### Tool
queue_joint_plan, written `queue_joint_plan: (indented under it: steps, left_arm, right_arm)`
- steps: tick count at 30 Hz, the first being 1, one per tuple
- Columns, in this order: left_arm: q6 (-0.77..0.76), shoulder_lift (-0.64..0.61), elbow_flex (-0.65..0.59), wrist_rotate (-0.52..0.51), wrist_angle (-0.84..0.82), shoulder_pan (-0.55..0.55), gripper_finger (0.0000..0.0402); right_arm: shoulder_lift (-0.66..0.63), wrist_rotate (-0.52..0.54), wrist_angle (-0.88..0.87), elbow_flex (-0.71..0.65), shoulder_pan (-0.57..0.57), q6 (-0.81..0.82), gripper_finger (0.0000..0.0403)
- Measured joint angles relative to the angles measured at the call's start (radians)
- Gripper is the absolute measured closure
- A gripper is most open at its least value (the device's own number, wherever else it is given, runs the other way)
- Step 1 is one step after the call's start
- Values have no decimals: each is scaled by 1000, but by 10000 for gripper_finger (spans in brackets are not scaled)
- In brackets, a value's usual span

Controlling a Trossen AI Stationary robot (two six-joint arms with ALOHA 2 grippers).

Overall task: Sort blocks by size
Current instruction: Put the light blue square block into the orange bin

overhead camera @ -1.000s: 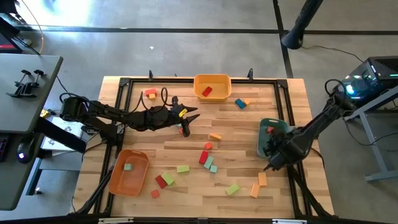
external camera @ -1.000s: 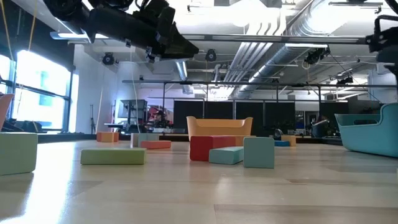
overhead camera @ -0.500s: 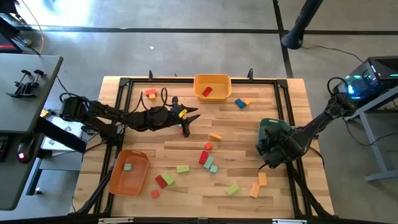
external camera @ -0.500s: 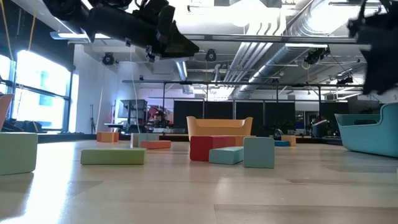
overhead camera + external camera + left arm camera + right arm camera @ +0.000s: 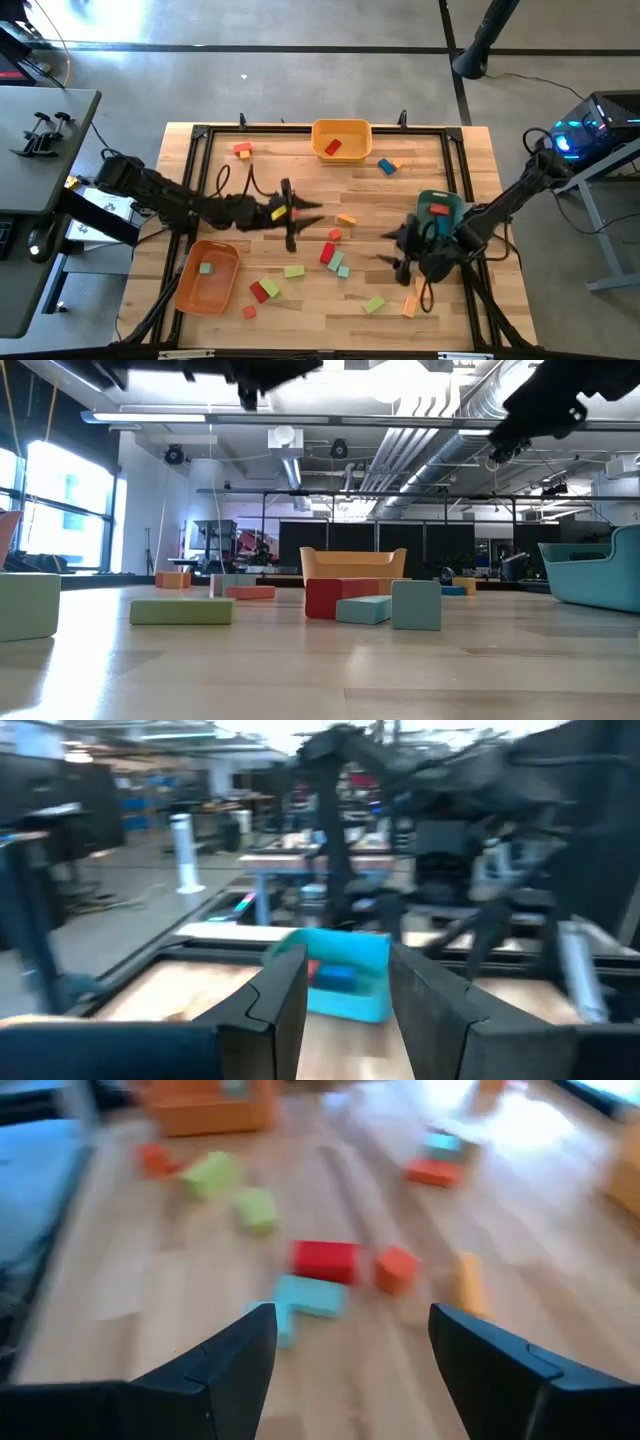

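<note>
Orange tray [image 5: 205, 278] front left — one green block inside. Left gripper [image 5: 293, 215] above table centre, fingers parted, empty. Blocks [image 5: 330, 252] scattered mid-table and front. Right gripper [image 5: 400, 250] beside teal tray [image 5: 437, 210], fingers spread wide, nothing grasped.

I see the wooden table [image 5: 330, 190] on a grey concrete floor [image 5: 300, 80] with dark seam lines. Left of the table, a grey side desk [image 5: 40, 150]; right of it, an equipment stand with a blue-lit box [image 5: 590, 125]. Beyond the table: bright window [image 5: 65, 505] on the left wall, exposed silver ducts [image 5: 470, 420] and pipes overhead, black frame racks [image 5: 400, 520] farther back, ceiling lights glaring.
</note>
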Motion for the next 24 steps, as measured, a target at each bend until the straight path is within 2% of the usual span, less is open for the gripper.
queue_joint_plan:
  steps: [2, 6, 8, 11, 14, 18, 24]
  left_arm:
    - [28, 0, 17, 0, -37, -49, 276]
    - [79, -1, 38, -38, -140, -130, 276]
    - [85, -1, 38, -85, -177, -157, 276]
    - [84, -1, 38, -166, -239, -187, 276]
    - [76, -1, 38, -227, -279, -202, 276]
    - [53, -1, 38, -262, -299, -200, 276]
    - [51, -1, 38, -262, -363, -177, 276]
  right_arm:
    - [13, -24, 93, -39, 0, -60, 144]
    - [48, -40, 109, -100, -20, -74, 144]
    - [68, -151, 108, -128, -34, -93, 144]
    - [114, -377, 178, -173, -43, -145, 144]
    - [179, -502, 262, -199, -39, -222, 144]
    - [266, -495, 345, -197, -34, -312, 144]
    - [329, -313, 483, -197, -102, -461, 144]
